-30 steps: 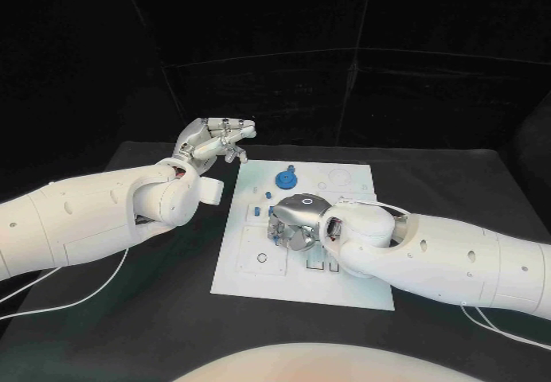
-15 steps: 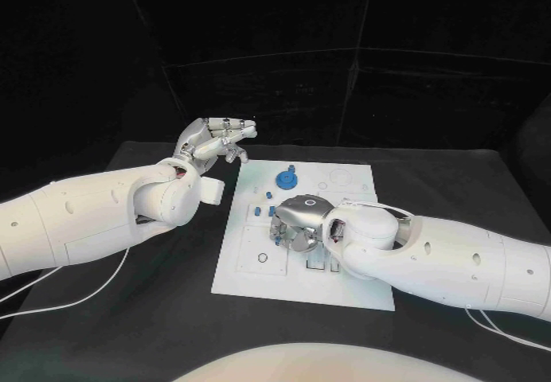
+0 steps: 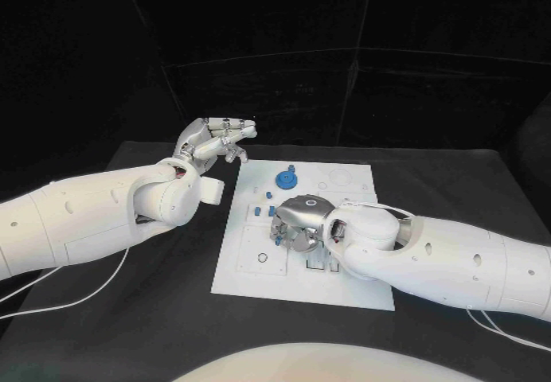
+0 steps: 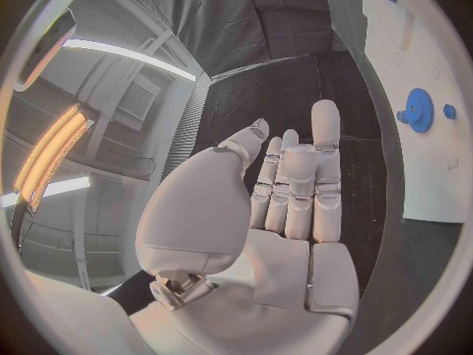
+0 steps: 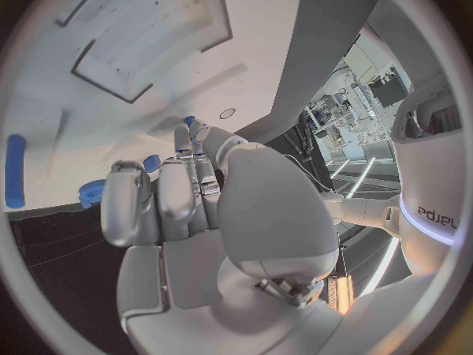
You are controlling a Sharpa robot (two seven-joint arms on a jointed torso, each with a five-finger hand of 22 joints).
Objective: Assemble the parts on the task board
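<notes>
A: Right hand (image 3: 301, 221) down over middle of task board (image 3: 259, 274), palm toward plate, fingers curled under. Holding anything?
B: Cannot tell. Fingertips hidden under palm in head view; right wrist view gives fingers (image 5: 162, 193) lying close together, pointing at board, small blue piece (image 5: 152, 163) just beyond tips, contact unclear.
A: Left hand (image 3: 212, 141)?
B: Raised off table beyond board's far left corner, well apart from plate. Fingers side by side, some bent, in left wrist view (image 4: 296, 189), thumb alongside, nothing held.
A: Parts?
B: Blue gear (image 3: 286, 179) on far part of board, small blue peg (image 3: 291, 168) just behind it. Small blue bits (image 3: 267, 193) near gear's left side. Another blue piece (image 3: 264, 212) just beside right hand, toward board's left. Same gear (image 4: 420, 110) seen from left wrist, flat on plate.
A: Rest?
B: Long blue bar (image 5: 15, 171) on board in right wrist view. Black table (image 3: 138, 318) under everything.
</notes>
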